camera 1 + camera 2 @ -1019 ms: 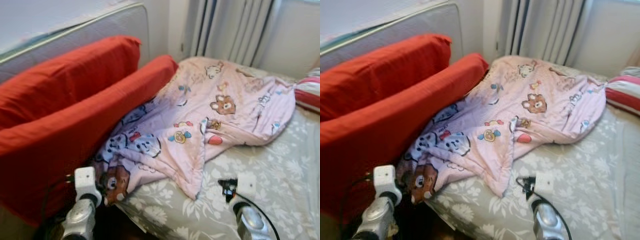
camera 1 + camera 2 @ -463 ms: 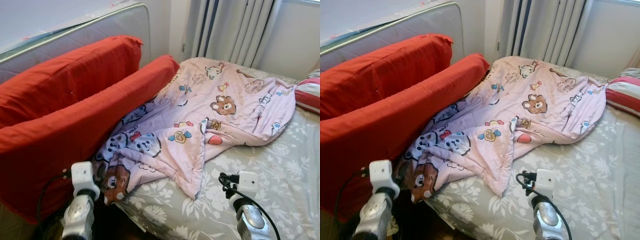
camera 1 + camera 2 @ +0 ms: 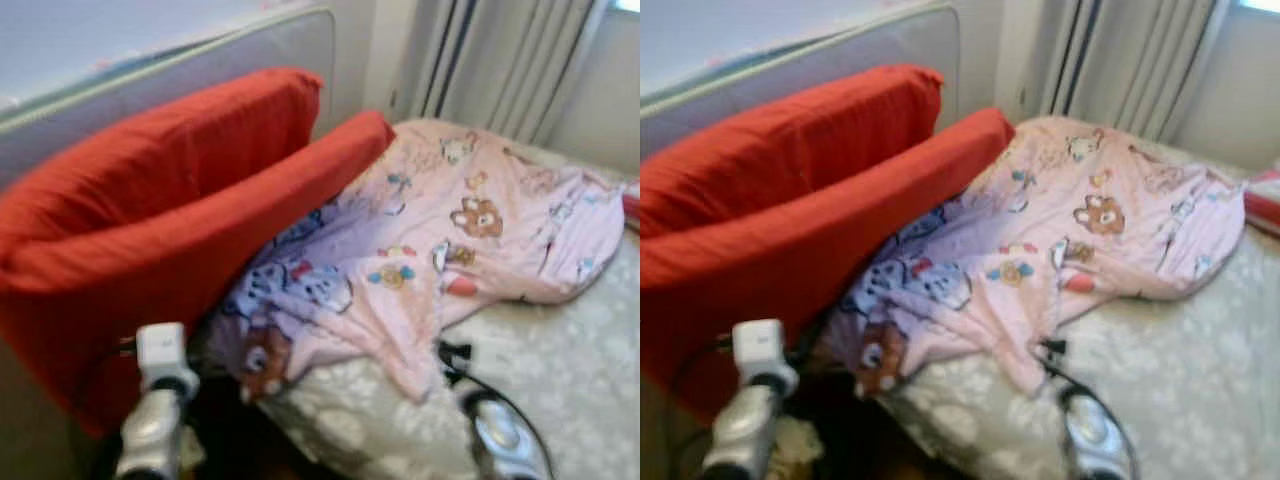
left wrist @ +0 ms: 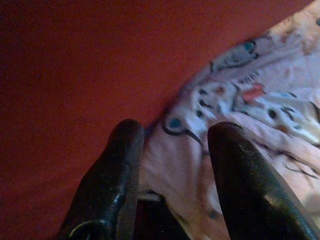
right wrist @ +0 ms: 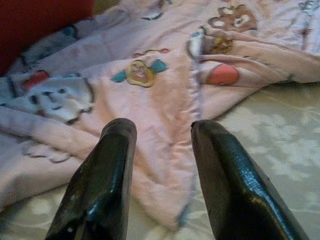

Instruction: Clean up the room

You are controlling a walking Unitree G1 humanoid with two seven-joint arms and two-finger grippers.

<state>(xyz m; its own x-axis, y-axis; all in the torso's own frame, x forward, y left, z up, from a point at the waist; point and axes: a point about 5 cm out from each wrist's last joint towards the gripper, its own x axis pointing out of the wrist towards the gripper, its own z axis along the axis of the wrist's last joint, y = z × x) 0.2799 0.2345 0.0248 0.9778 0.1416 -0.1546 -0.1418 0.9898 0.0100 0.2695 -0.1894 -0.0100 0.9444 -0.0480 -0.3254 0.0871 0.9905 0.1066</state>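
Two long red fabric cushions (image 3: 170, 215) lean along the left side of the bed, in front of a grey padded headboard (image 3: 180, 75). Below them the left pincer (image 4: 167, 150) hovers with its two black fingers (image 4: 112, 180) apart, nothing between them, pointing at the seam where the red cushion meets the blanket. Rightward, a pink cartoon-print blanket (image 3: 440, 250) with bears and dogs lies crumpled across the grey floral bedsheet (image 3: 570, 350), one corner hanging off the bed's edge. The right pincer (image 5: 162, 137) hangs just over the blanket's lower edge, fingers spread and empty. Grey pleated curtains (image 3: 500, 60) hang behind the bed.
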